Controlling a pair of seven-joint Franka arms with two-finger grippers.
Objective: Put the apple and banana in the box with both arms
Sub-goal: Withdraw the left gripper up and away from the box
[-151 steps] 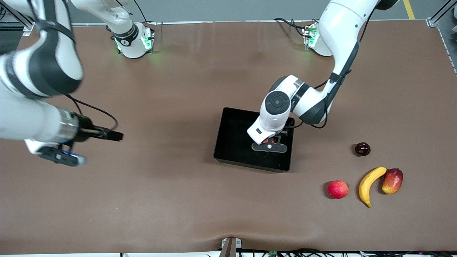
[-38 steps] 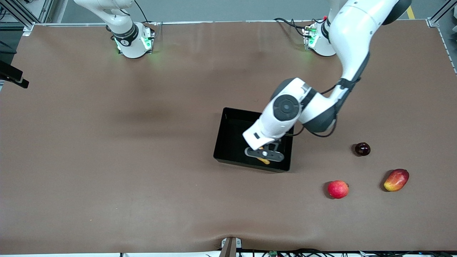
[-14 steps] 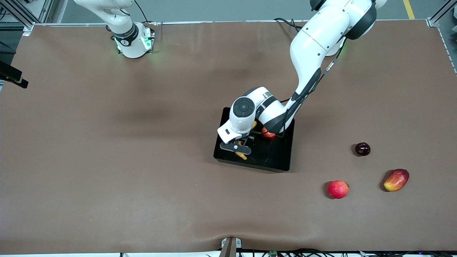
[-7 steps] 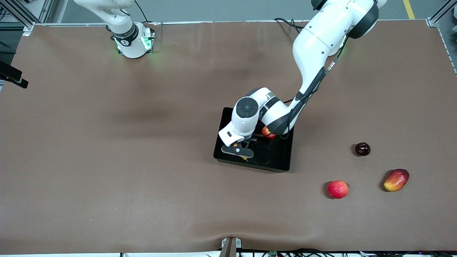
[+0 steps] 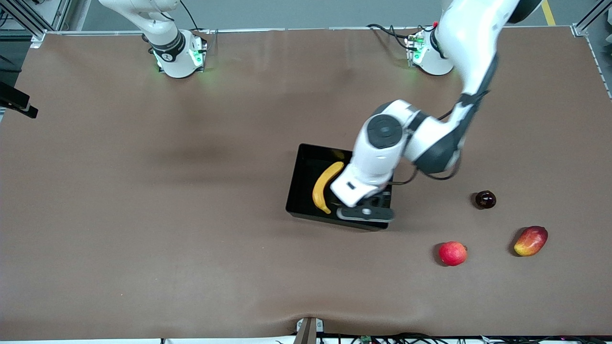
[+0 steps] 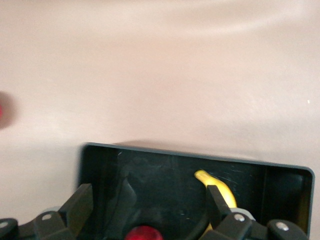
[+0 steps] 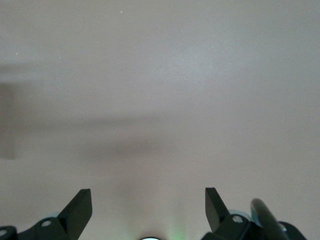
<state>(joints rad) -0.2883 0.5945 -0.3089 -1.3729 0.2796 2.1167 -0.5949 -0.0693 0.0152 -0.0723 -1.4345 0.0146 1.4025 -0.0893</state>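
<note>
The black box (image 5: pixel 297 208) stands mid-table. The yellow banana (image 5: pixel 324 185) lies in it at the end toward the right arm, and also shows in the left wrist view (image 6: pixel 223 189). The apple (image 6: pixel 144 234) lies in the box (image 6: pixel 150 170) below my left gripper (image 6: pixel 148 200), which is open and empty. In the front view the apple is hidden under the left arm, and the left gripper (image 5: pixel 366 206) hangs over the box's end toward the left arm. My right gripper (image 7: pixel 147 200) is open and empty over bare table, partly in the front view at its left edge.
A pinkish-red round fruit (image 5: pixel 452 253), a red-yellow mango (image 5: pixel 530 241) and a small dark fruit (image 5: pixel 485 199) lie on the brown table toward the left arm's end, outside the box. The right arm's base (image 5: pixel 177 55) stands at the table's edge.
My left gripper has let go of the banana, which now lies in the box. The gripper has risen and moved toward the box's end at the left arm's side.
</note>
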